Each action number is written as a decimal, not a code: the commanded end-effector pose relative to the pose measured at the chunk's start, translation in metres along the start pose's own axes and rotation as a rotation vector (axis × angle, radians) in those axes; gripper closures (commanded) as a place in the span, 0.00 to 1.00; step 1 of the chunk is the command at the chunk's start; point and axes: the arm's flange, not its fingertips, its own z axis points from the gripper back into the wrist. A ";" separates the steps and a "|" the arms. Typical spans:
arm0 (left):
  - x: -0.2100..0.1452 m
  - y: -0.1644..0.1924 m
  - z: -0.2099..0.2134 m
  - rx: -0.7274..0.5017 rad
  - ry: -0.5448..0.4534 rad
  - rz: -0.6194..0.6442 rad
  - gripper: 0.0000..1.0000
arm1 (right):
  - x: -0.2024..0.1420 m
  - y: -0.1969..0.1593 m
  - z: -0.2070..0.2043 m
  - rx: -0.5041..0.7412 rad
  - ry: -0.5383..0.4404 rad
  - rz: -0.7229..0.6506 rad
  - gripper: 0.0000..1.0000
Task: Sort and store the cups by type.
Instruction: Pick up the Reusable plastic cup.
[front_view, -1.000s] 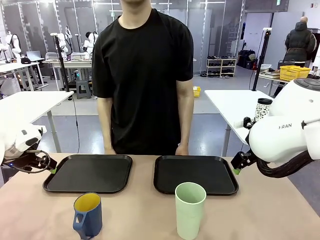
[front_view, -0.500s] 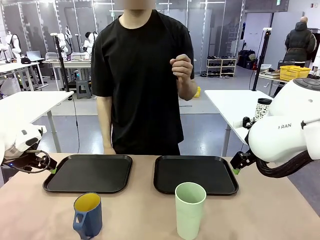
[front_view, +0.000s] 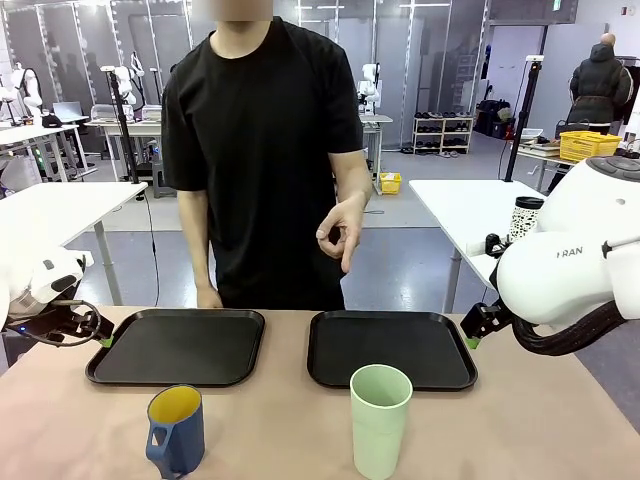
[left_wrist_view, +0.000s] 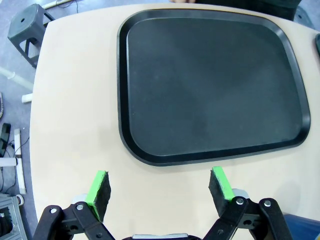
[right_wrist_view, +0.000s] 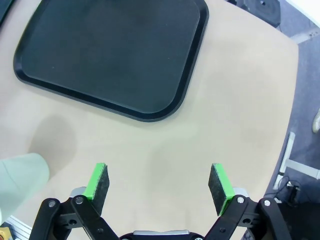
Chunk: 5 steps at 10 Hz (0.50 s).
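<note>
1. Left gripper (left_wrist_view: 160, 187) – green pads spread wide with nothing between them, hovering over bare table (left_wrist_view: 75, 125) just short of the left tray (left_wrist_view: 210, 85). The left wrist view makes the gap plain. In the front view the gripper sits small at the tray's outer corner.
2. Right gripper (right_wrist_view: 159, 187) – jaws equally wide apart and empty, above the tabletop near a corner of the right tray (right_wrist_view: 110, 50).
3. The right wrist view catches the mint-green tumbler (right_wrist_view: 20, 177) at its lower left edge, well off to the side of the pads.
4. The front view places that tumbler upright on the table, just in front of the right tray's near rim.
5. The blue mug (front_view: 176, 430), yellow inside, stands upright in front of the left tray, handle toward the camera.
6. Both black trays lie side by side with nothing on them.
7. Across the table a person in a black T-shirt holds one hand (front_view: 340, 225) raised at waist height, fingers loosely curled.
</note>
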 end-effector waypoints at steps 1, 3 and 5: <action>0.000 0.001 0.000 0.001 -0.002 0.001 0.00 | 0.000 -0.002 0.001 0.015 -0.004 0.012 0.00; 0.000 0.001 0.000 0.001 -0.002 0.001 0.00 | 0.000 0.000 0.000 0.000 0.000 0.000 0.00; 0.000 0.001 0.000 0.001 -0.002 0.001 0.00 | -0.001 -0.012 0.008 0.000 0.014 0.052 0.00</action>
